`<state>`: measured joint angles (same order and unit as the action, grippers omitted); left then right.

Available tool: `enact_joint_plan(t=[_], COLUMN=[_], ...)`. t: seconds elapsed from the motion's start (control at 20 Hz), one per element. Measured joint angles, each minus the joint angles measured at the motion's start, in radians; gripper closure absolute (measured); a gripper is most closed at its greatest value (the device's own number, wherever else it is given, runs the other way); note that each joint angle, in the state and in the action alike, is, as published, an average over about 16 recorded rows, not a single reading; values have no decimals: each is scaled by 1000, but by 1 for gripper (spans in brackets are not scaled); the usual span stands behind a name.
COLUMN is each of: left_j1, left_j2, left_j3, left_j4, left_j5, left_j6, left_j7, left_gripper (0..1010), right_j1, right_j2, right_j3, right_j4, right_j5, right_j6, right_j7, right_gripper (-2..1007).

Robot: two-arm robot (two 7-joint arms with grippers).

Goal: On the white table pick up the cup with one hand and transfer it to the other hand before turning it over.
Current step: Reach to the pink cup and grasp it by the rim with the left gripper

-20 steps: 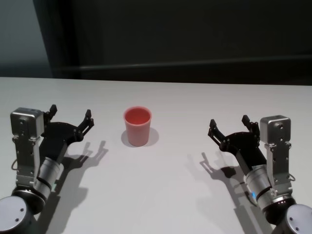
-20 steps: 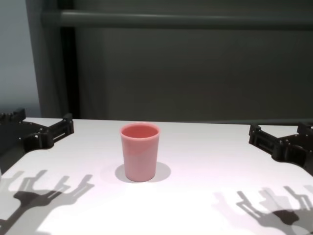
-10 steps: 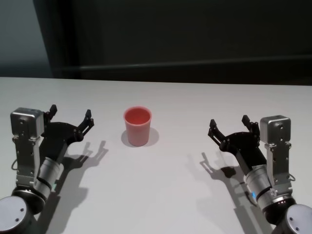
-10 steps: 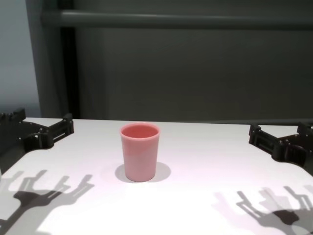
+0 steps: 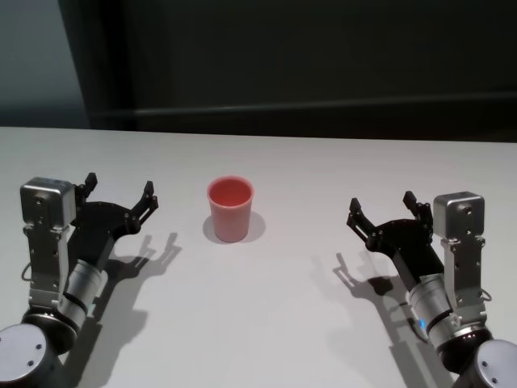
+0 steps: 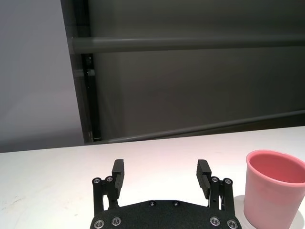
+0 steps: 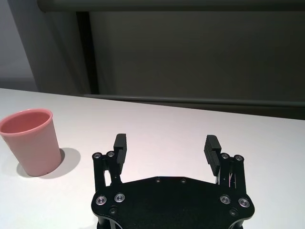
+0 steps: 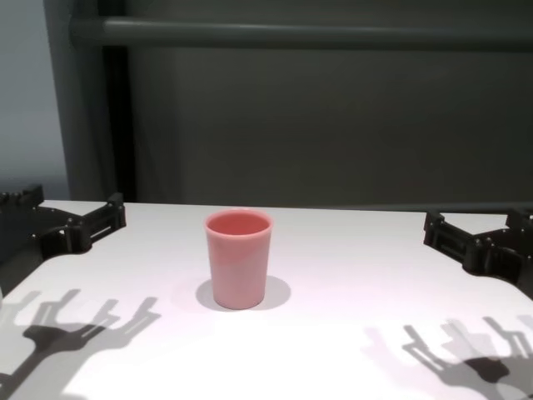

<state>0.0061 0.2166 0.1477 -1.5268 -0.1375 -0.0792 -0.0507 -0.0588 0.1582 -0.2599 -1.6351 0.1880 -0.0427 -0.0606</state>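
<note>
The pink cup (image 5: pixel 231 208) stands upright, mouth up, on the white table (image 5: pixel 266 323), about midway between my arms. It also shows in the chest view (image 8: pixel 238 257), the left wrist view (image 6: pixel 273 195) and the right wrist view (image 7: pixel 30 141). My left gripper (image 5: pixel 119 191) is open and empty, hovering over the table to the cup's left. My right gripper (image 5: pixel 382 208) is open and empty, to the cup's right and a little farther from it. In the wrist views both sets of fingers (image 6: pixel 117 171) (image 7: pixel 212 147) stand well apart with nothing between them.
A dark wall with a horizontal rail (image 8: pixel 291 33) runs behind the table's far edge (image 5: pixel 258 134). Nothing else stands on the tabletop besides the cup and the grippers' shadows.
</note>
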Motion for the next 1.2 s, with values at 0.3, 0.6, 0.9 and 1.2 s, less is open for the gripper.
enact_joint_plan(t=[0.3, 0.6, 0.9, 1.2], left_j1=[0, -1, -10, -25], left_j2=[0, 2, 23, 67], left_j3=[0, -1, -5, -12], left_j4=[0, 2, 6, 1], left_j5=[0, 1, 15, 54], left_j6=[0, -4, -21, -43], left_j7=[0, -8, -40, -88], left_gripper=[9, 9, 10, 9], right_j1=[0, 0, 0, 0], right_j2=[0, 0, 0, 0], right_j3=[0, 0, 0, 0], right_j4=[0, 0, 0, 0], right_j5=[0, 0, 0, 0], right_j6=[0, 0, 0, 0], right_j7=[0, 0, 0, 0], right_gripper=[3, 3, 3, 3])
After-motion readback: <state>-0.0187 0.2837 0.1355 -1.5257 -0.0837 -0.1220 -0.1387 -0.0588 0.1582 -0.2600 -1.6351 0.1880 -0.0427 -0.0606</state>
